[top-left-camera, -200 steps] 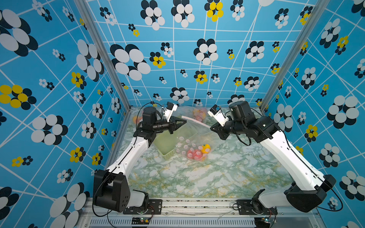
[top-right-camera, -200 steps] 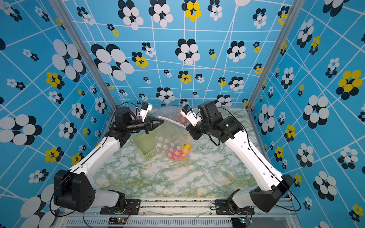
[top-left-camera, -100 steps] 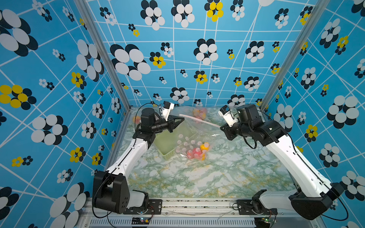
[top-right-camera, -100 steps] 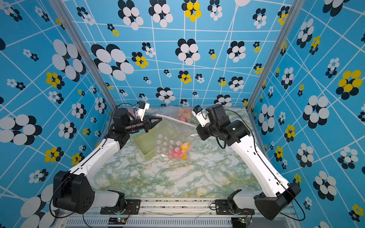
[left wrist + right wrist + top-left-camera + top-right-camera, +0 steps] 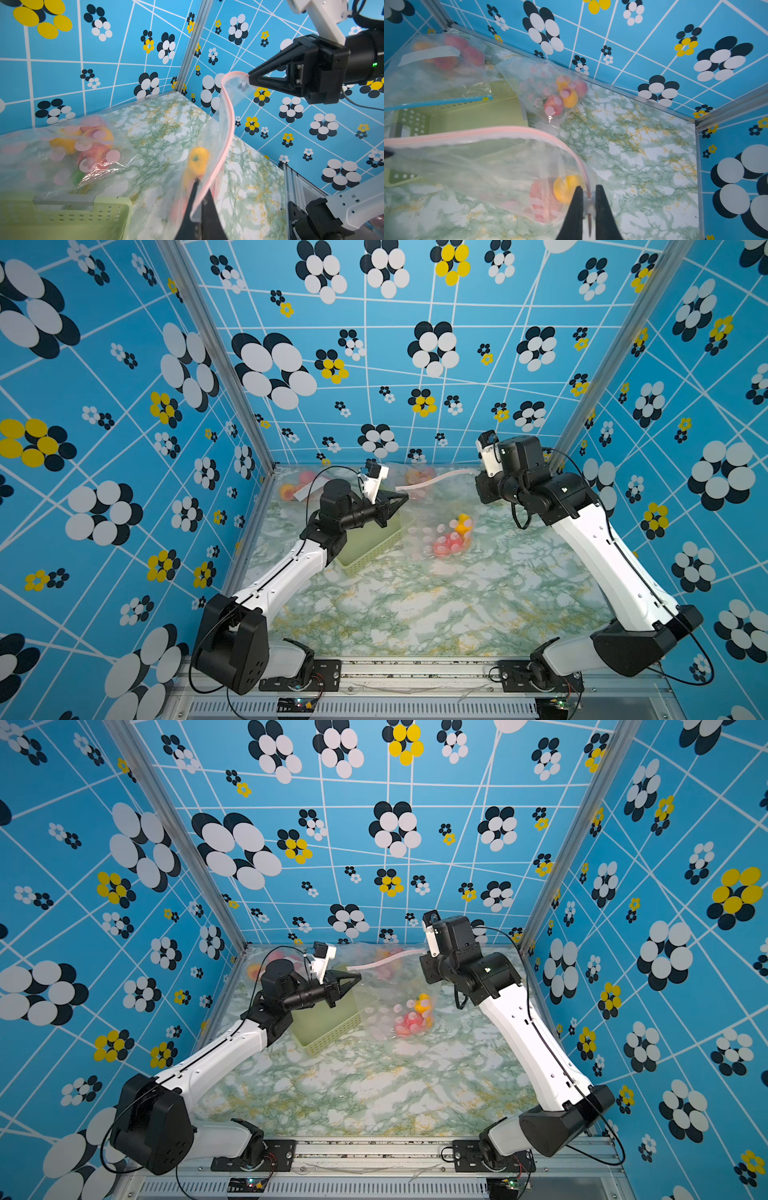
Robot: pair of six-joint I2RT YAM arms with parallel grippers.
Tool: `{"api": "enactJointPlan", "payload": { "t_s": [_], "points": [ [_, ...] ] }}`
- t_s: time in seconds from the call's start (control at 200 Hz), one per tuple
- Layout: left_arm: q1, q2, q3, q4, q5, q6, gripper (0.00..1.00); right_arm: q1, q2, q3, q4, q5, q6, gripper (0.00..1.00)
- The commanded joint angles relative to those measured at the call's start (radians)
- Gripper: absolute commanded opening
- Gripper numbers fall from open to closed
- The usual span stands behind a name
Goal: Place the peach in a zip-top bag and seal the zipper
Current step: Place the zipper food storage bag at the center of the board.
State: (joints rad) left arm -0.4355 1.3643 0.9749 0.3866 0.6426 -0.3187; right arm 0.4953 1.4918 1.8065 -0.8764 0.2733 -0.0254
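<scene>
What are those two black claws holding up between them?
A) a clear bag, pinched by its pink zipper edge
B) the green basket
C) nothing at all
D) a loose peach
A: the left gripper and right gripper each pinch an end of the pink zipper strip, and the bag hangs below with a peach inside.

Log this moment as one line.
left pincer: shut on zipper | right pincer: shut on zipper | peach: inside bag | zipper: stretched between pincers

We count three clear plastic zip-top bags: pink-zipper bag (image 5: 477, 158), blue-zipper bag (image 5: 436, 83), mid-wall bag (image 5: 542, 87); one pale green perforated plastic basket (image 5: 62, 216).
</scene>
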Motion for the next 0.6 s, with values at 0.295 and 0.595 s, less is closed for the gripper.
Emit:
{"api": "enactJointPlan", "payload": {
  "t_s": [0.295,0.595],
  "points": [
    [-0.096,0.085,-0.011,0.096,-0.419,-0.164,0.0,-0.046,0.271,0.179,0.059,0.046,0.042,0.1],
    [-0.064,0.079,-0.017,0.067,-0.469,-0.132,0.0,-0.046,0.346,0.274,0.027,-0.041,0.076,0.5]
  ]
}}
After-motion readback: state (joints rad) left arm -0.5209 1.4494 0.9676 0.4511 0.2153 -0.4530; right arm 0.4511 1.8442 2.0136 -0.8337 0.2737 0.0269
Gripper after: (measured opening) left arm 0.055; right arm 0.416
